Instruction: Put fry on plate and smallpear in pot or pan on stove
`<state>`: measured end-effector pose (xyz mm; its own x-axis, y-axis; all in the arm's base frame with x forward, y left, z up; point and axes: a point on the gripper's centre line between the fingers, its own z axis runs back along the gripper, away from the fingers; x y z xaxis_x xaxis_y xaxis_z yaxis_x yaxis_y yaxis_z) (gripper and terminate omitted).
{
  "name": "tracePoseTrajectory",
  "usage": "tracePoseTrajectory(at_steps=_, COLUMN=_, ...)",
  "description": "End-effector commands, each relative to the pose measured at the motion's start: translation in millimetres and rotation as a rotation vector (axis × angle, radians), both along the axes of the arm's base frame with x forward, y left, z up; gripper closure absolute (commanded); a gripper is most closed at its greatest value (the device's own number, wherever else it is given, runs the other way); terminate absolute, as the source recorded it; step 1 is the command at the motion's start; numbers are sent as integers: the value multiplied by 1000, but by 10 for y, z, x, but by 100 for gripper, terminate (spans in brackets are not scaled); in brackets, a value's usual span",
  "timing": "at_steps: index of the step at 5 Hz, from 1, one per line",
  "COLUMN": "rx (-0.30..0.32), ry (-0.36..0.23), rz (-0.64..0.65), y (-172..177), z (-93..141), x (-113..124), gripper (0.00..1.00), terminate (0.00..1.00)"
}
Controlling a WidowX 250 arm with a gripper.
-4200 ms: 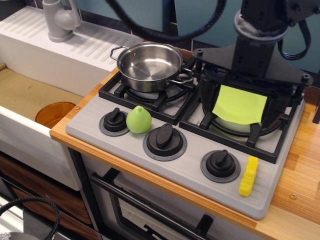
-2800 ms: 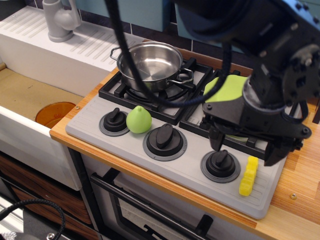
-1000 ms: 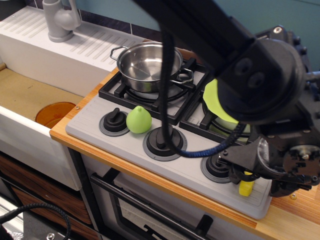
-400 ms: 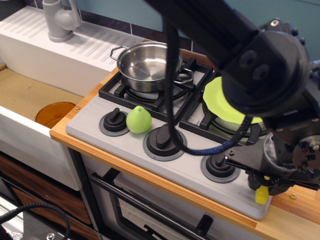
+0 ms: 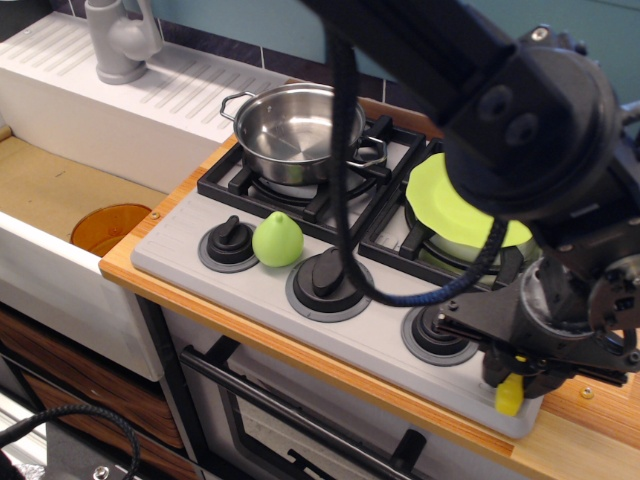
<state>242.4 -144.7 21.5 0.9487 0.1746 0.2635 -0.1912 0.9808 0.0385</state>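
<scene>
Neither step is finished: the pincer pinches the fry at the stove's corner, plate bare, smallpear beside a knob, pan empty.

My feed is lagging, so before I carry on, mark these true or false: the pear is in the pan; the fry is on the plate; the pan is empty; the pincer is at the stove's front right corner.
1. The pear is in the pan. False: it sits on the stove between two knobs.
2. The fry is on the plate. False: it is at the pincer.
3. The pan is empty. True.
4. The pincer is at the stove's front right corner. True.
</scene>
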Motion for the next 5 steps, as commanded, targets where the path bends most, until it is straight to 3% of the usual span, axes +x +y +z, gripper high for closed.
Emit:
tracePoseTrajectory(at_steps=1, rx=-37, ry=9, rz=-15, y=86, z=655, x=161, gripper=100, terminate=0)
tracePoseTrajectory(at_steps=3, rx=-17, ry=72, rz=-49, y=284, z=967, x=393, gripper=100, terminate=0)
tracePoseTrajectory(at_steps=5, rx=-30, ry=68, rz=-113, y=590, z=947, x=931, gripper=100, terminate=0)
